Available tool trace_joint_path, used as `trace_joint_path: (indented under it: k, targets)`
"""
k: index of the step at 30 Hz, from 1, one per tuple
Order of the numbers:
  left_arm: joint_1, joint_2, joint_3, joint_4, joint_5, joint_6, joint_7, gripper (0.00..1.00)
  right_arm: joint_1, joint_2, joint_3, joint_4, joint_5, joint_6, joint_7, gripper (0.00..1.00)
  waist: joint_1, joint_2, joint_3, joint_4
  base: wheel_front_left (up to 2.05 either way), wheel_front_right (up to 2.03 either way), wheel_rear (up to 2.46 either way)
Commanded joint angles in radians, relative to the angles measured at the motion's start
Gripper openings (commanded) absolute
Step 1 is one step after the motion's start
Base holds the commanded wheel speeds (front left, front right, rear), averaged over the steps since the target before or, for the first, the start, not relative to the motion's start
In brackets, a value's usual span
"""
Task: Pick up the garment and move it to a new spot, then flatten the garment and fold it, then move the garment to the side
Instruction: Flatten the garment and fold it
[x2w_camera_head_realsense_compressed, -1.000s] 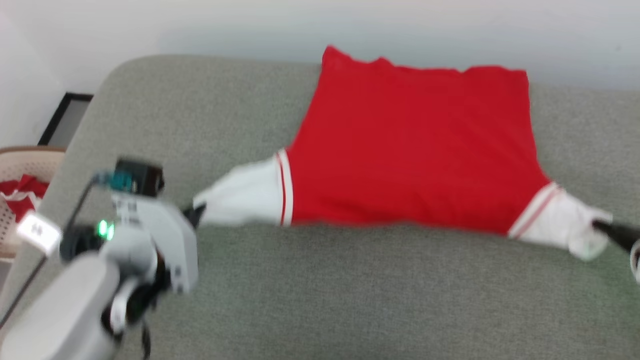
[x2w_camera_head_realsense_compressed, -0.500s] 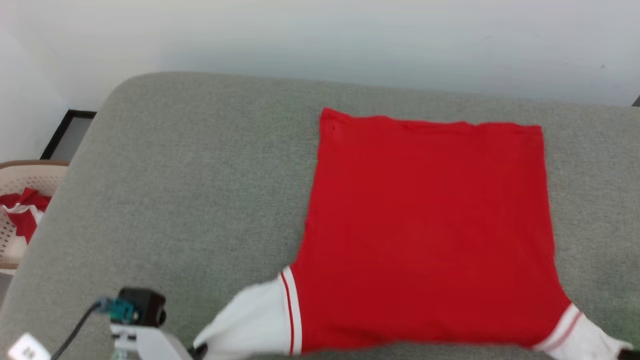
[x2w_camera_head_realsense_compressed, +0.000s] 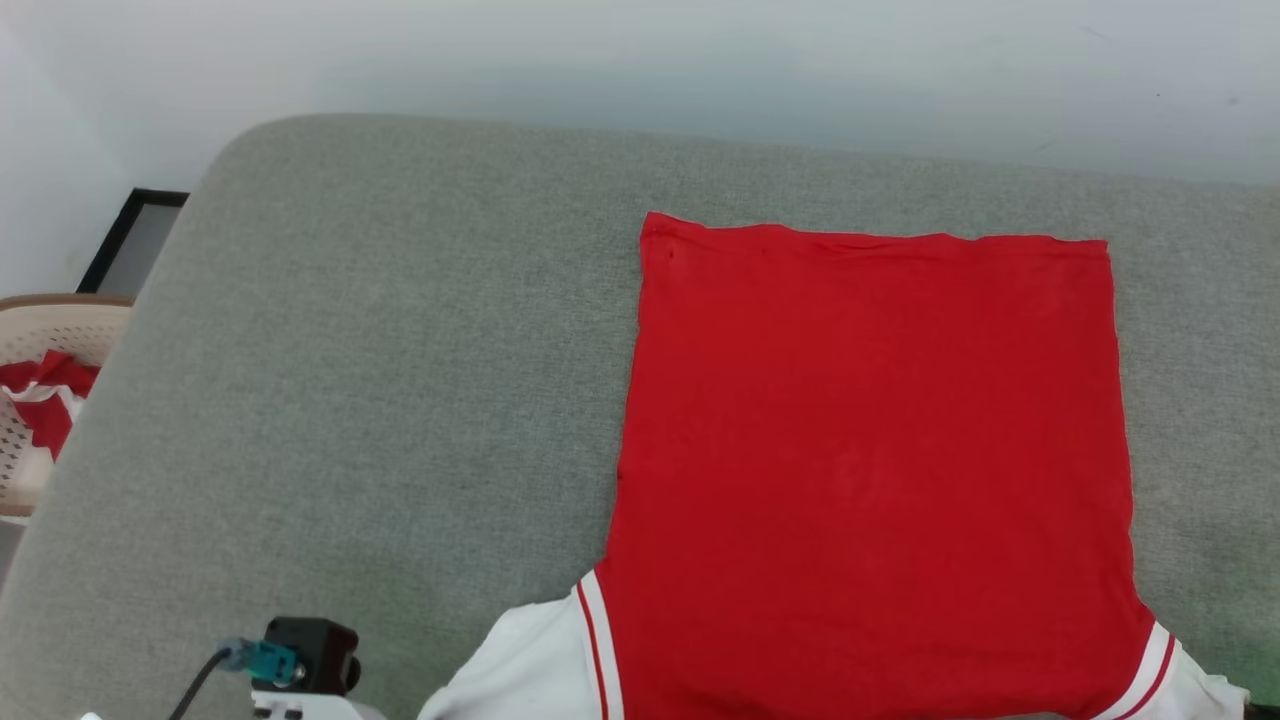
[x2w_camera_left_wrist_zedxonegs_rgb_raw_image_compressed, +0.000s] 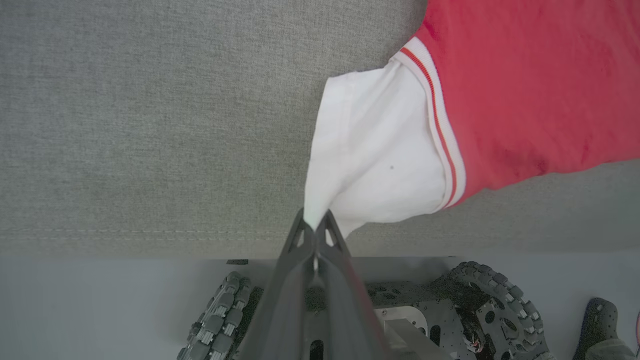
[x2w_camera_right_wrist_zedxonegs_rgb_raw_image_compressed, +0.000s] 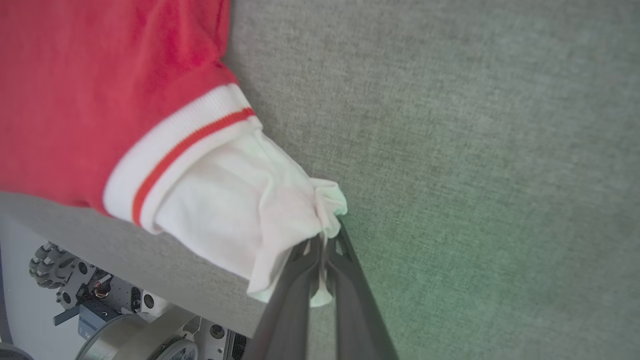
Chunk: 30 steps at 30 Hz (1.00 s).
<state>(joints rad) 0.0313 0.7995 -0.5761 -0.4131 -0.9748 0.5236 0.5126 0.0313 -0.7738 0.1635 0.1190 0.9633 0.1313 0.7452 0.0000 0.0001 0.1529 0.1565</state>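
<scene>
The garment (x2w_camera_head_realsense_compressed: 870, 450) is lying spread on the grey cushion (x2w_camera_head_realsense_compressed: 380, 350); the left gripper (x2w_camera_left_wrist_zedxonegs_rgb_raw_image_compressed: 315, 226) and the right gripper (x2w_camera_right_wrist_zedxonegs_rgb_raw_image_compressed: 326, 241) are each pinching a near white sleeve end.

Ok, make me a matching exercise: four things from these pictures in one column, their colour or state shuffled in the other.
Things:
1. garment
2. left end effector
3. basket
4. cushion

Colour or state:
A. gray
B. beige, perforated
C. red body, spread flat
D. shut on a white sleeve end

Pairs: 1-C, 2-D, 3-B, 4-A.
</scene>
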Motion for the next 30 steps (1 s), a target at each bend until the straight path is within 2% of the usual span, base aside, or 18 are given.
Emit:
trace_joint_path:
  k: [1, 2, 3, 4, 14, 21, 25, 30]
  targets:
    - [-0.013, -0.003, -0.001, 0.008, 0.011, -0.006, -0.007, 0.00, -0.013, 0.011, -0.005, -0.006, -0.025, -0.001, -0.001, 0.26, 0.0000, -0.0001, 0.002, 0.002, 0.00, 0.00, 0.00]
    - [-0.017, -0.008, -0.004, 0.018, 0.013, -0.012, -0.010, 0.00, -0.015, 0.021, -0.005, -0.007, -0.043, -0.001, 0.002, 0.49, 0.0000, -0.0001, 0.002, 0.002, 0.00, 0.00, 0.00]
    - [-0.022, -0.015, -0.006, 0.025, 0.016, -0.016, -0.015, 0.00, -0.015, 0.031, -0.004, -0.011, -0.060, -0.001, 0.008, 0.67, 0.0000, -0.0001, 0.002, 0.003, 0.00, 0.00, 0.00]
    - [-0.025, -0.020, -0.007, 0.031, 0.017, -0.019, -0.021, 0.00, -0.017, 0.040, -0.006, -0.014, -0.074, -0.001, 0.015, 1.00, 0.0000, -0.0001, 0.002, 0.003, 0.00, 0.00, 0.00]
    - [-0.036, -0.058, -0.023, 0.058, 0.028, -0.048, -0.055, 0.00, -0.014, 0.047, -0.120, -0.165, -0.140, -0.001, 0.136, 1.00, 0.0000, -0.0001, 0.006, 0.011, 0.00, 0.00, 0.00]
    - [-0.065, -0.080, -0.034, 0.068, 0.038, -0.069, -0.073, 0.00, -0.123, 0.072, -0.214, -0.301, -0.194, -0.001, 0.172, 1.00, 0.0000, -0.0001, 0.050, 0.038, 0.00, 0.00, 0.00]
    - [-0.097, -0.099, -0.046, 0.073, 0.048, -0.090, -0.074, 0.00, -0.246, 0.083, -0.207, -0.281, -0.253, -0.001, 0.131, 1.00, 0.0000, -0.0001, 0.087, 0.063, 0.00, 0.00, 0.00]
    - [-0.148, -0.129, -0.063, 0.086, 0.059, -0.119, -0.075, 0.00, -0.428, 0.087, -0.155, -0.152, -0.343, -0.001, 0.019, 1.00, 0.0000, -0.0001, 0.140, 0.102, 0.00, 0.00, 0.00]
